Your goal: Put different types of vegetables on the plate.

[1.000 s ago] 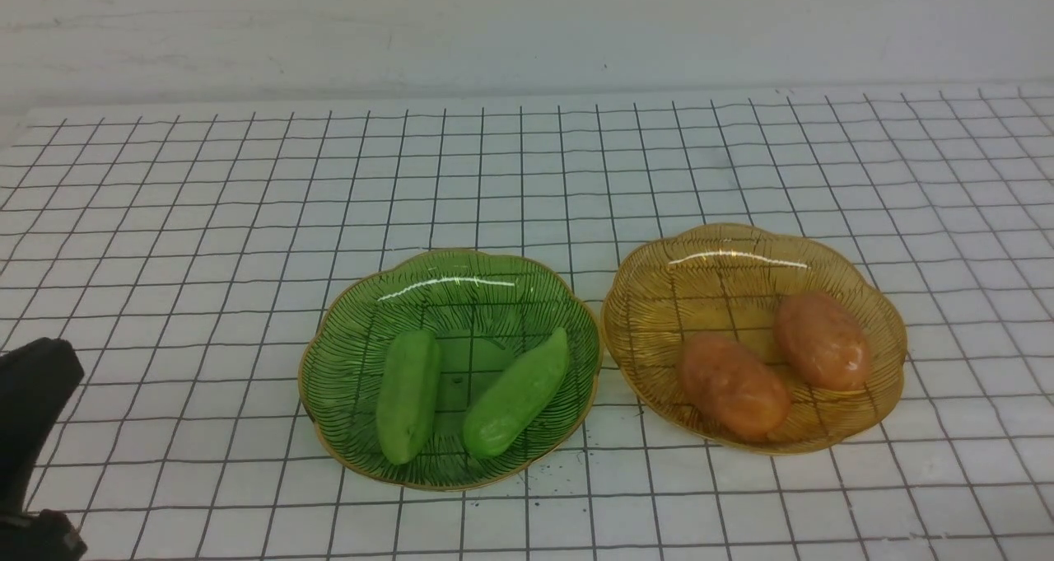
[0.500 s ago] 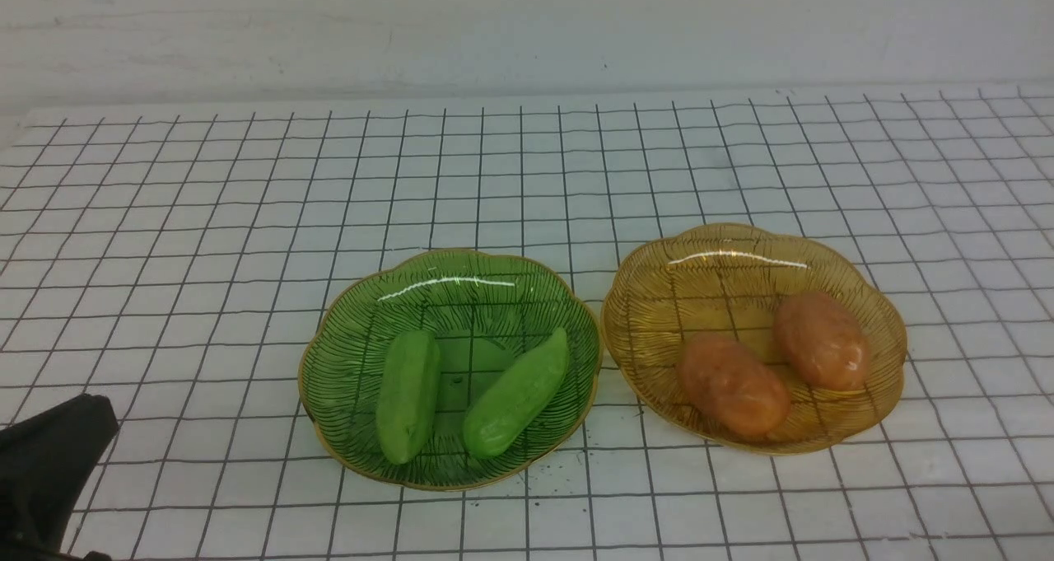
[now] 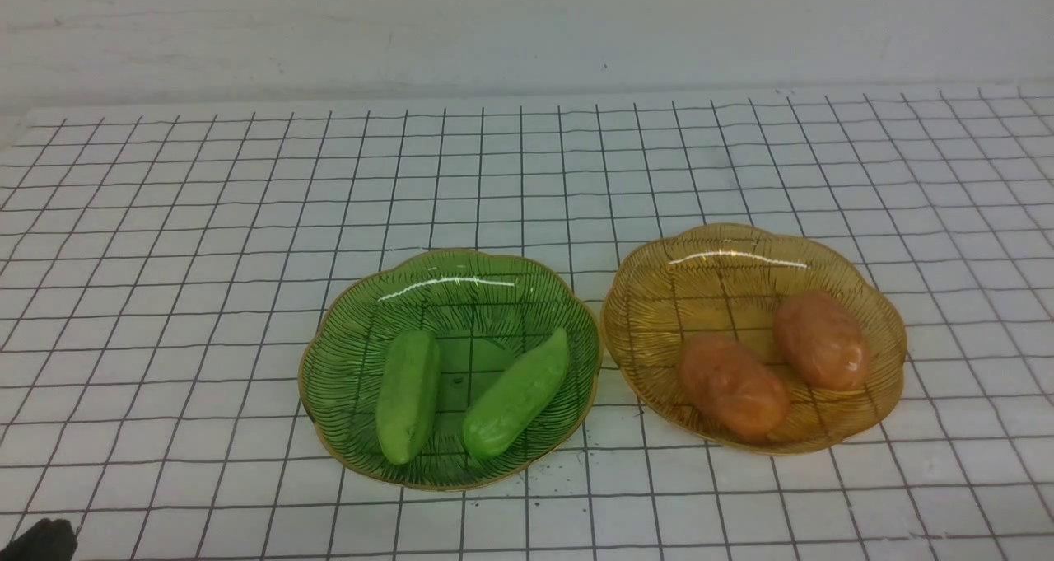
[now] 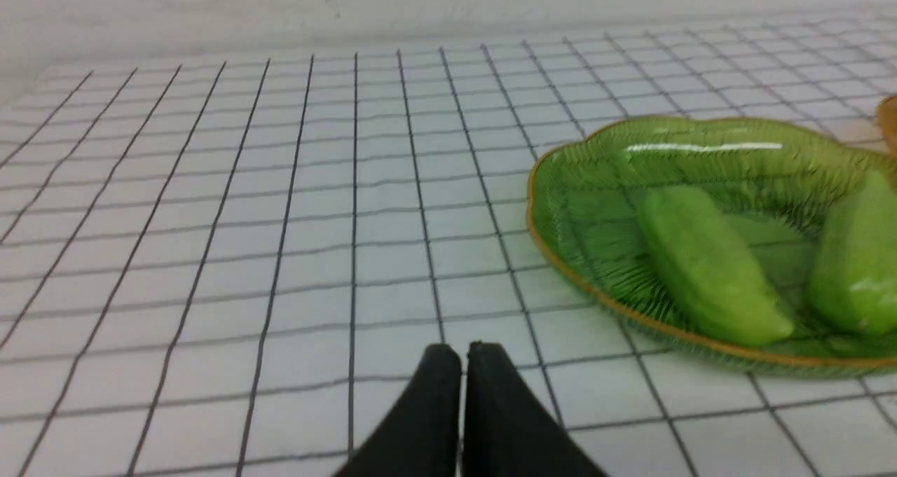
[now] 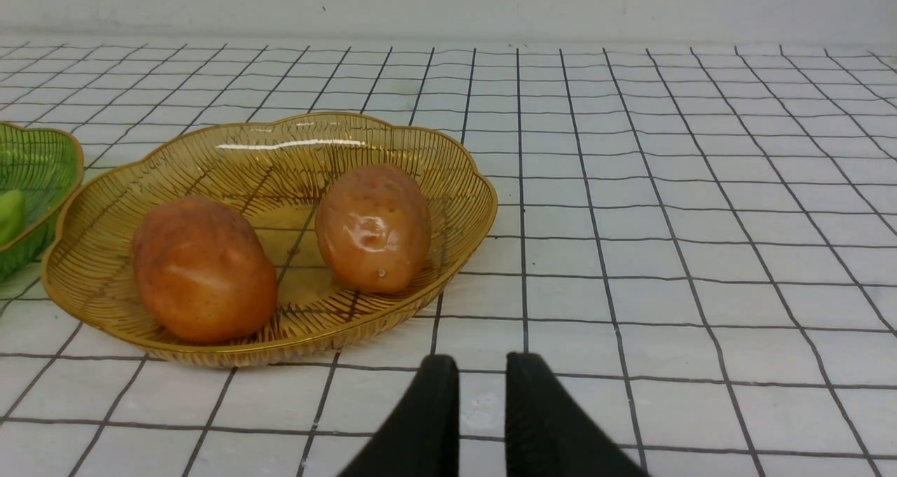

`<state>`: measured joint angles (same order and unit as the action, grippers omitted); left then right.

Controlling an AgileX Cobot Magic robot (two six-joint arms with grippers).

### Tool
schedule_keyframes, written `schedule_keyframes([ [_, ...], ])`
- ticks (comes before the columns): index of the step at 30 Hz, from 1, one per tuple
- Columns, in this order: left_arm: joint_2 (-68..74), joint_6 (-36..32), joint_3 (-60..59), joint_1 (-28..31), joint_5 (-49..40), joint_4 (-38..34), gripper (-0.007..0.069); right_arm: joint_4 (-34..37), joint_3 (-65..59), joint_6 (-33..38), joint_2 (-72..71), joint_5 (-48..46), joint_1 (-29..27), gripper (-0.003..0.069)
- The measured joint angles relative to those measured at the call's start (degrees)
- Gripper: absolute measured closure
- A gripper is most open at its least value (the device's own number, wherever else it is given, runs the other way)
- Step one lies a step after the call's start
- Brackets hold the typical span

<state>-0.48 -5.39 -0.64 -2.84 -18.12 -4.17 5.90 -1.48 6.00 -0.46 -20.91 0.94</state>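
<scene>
Beyond my pressed-together left jaws (image 4: 464, 354) and slightly parted, unloaded right jaws (image 5: 482, 365), cucumbers (image 3: 408, 396) and potatoes (image 3: 733, 385) lie in dishes (image 3: 449, 480); a low sweep could catch a rim and spill them.

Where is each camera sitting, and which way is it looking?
Front view: between the two arms, looking forward and down at the green dish and amber dish; a dark bit of the left arm shows at the bottom left corner.
Left wrist view: on the left wrist, looking across the grid table at the green dish; the left gripper shows, shut.
Right wrist view: on the right wrist, looking mostly at the amber dish; the right gripper shows, slightly open.
Both wrist views share the wall.
</scene>
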Motion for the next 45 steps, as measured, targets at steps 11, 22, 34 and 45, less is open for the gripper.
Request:
schedule_keyframes([
  [11,-0.09,1.71,-0.96,-0.81,-3.50,1.33,0.0631,-0.04,0.00,0.00,0.00,-0.06,0.00,0.0570],
  [22,-0.09,1.71,-0.96,-1.93,-3.72,1.45,0.0631,-0.04,0.00,0.00,0.00,-0.06,0.00,0.0570],
  [34,-0.09,1.71,-0.96,-1.93,-3.72,1.50,0.0631,-0.04,0.00,0.04,0.00,-0.06,0.00,0.0570],
  [45,-0.09,1.71,-0.96,-1.93,-3.75,1.50,0.0631,-0.04,0.00,0.04,0.00,-0.06,0.00,0.0570],
])
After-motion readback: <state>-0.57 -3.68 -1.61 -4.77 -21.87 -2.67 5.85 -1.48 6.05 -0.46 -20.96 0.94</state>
